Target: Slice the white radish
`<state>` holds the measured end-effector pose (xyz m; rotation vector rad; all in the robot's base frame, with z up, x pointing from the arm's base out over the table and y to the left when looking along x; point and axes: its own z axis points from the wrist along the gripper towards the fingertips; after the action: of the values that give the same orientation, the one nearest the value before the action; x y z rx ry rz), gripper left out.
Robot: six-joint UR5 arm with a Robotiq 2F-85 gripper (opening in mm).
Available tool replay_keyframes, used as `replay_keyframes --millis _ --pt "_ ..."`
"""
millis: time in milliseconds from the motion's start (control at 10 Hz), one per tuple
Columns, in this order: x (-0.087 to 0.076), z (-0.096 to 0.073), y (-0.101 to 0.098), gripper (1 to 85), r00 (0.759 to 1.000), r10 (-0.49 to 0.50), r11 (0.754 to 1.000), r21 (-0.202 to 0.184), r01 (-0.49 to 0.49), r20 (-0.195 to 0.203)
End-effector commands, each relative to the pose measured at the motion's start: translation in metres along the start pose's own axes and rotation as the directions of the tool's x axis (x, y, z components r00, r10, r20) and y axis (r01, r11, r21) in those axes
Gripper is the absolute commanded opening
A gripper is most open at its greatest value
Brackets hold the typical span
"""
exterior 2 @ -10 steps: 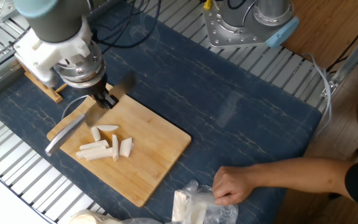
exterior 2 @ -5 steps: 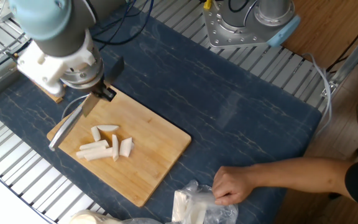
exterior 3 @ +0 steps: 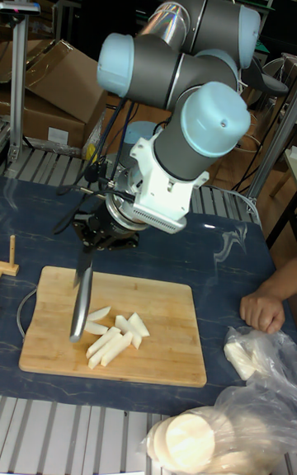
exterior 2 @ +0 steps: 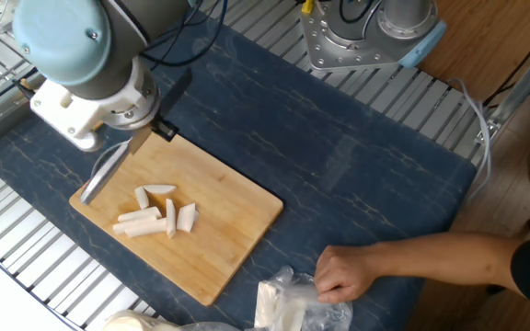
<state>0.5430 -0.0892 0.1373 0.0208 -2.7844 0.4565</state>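
The white radish [exterior 2: 157, 211] lies as several small white sticks and wedges on the wooden cutting board [exterior 2: 237, 216], also seen as radish pieces [exterior 3: 114, 335] on the board [exterior 3: 169, 351]. My gripper [exterior 2: 157, 129] is shut on a knife [exterior 2: 107, 168], whose handle slopes down over the board's left corner. From the tall fixed view the knife [exterior 3: 81, 298] hangs handle down just left of the pieces, under the gripper [exterior 3: 97, 242]. The blade is lifted clear of the radish.
A person's hand [exterior 2: 343, 271] rests on a plastic bag [exterior 2: 288, 303] near the table's front. The bag [exterior 3: 256, 359] holds white pieces, and round white discs [exterior 3: 190, 440] lie in plastic in front. A small wooden stand [exterior 3: 11, 259] sits at the left.
The arm has moved up and back, lifting the knife away from the radish pieces. The pieces and the hand have not moved.
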Motion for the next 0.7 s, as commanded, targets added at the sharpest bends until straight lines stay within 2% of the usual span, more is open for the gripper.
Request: replay_keyframes --millis 0,100,400,500,600 --pt "0.011 -0.002 -0.005 1.0 1.0 -0.007 1.0 0.005 0.007 -0.02" --pt "0.008 0.001 -0.01 1.0 0.999 -0.037 0.999 0.005 0.037 0.006" --pt "0.002 0.003 -0.001 1.0 0.998 -0.045 0.997 -0.058 0.048 0.051" --pt "0.002 0.001 0.01 1.0 0.998 -0.019 0.994 -0.104 0.025 0.059" --pt "0.004 -0.005 0.029 1.0 0.997 0.05 0.981 -0.189 -0.037 0.063"
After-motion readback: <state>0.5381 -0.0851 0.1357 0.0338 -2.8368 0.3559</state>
